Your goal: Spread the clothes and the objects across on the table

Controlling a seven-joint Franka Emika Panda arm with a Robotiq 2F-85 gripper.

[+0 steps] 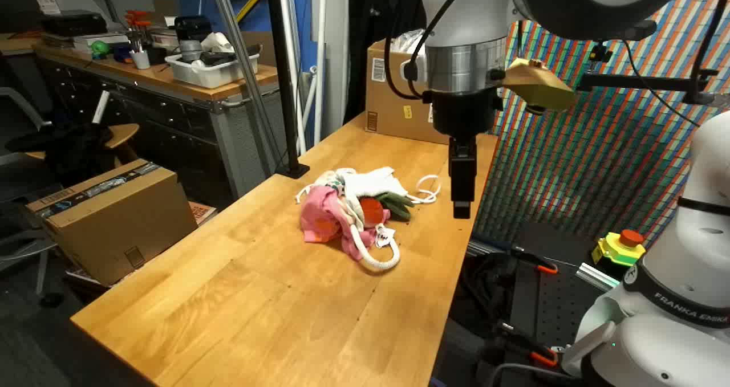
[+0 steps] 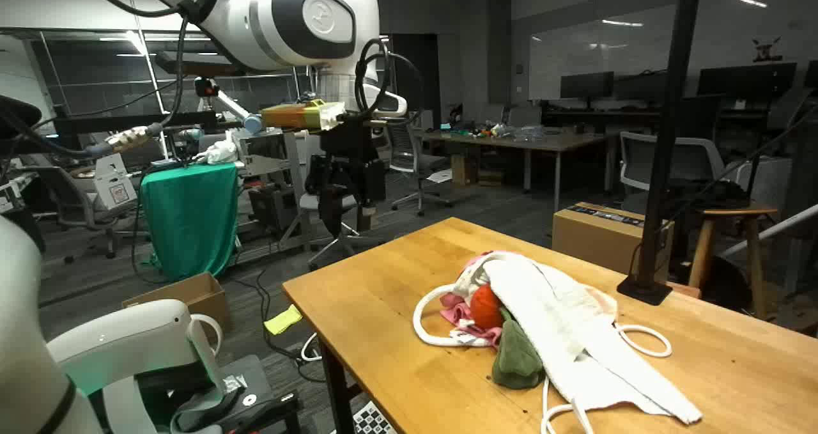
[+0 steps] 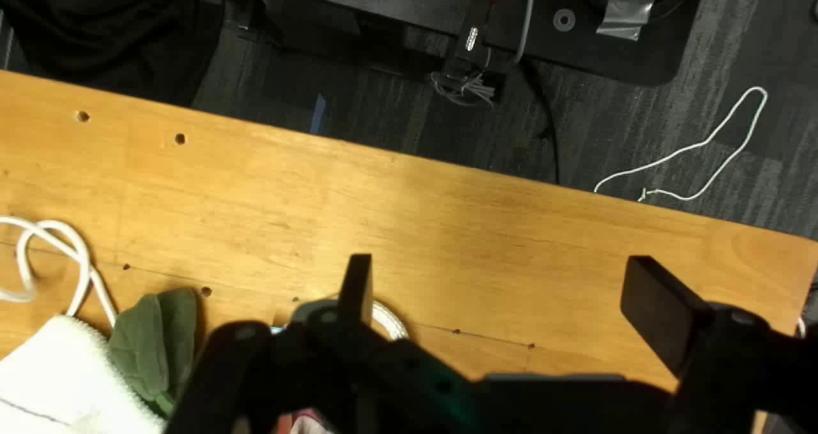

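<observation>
While our claw (image 3: 501, 293) hangs with its jaws spread wide and nothing between them, the pink cloth (image 1: 319, 216), white towel (image 2: 543, 306) and thick rope (image 1: 381, 265) lie heaped on the table (image 1: 274, 296). We'd do well, we judge, to pinch the towel's free outer end, lift gently, and draw it aside slowly, lest the green piece (image 2: 519, 355) or rope drag along.

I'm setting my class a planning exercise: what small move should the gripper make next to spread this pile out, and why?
Probably shift the gripper sideways over the white towel. The gripper hangs open and empty, off to one side of the towel, which lies largely uncovered and so seems the easiest to take; the pink cloth, red piece and green piece are bunched close by.
</observation>
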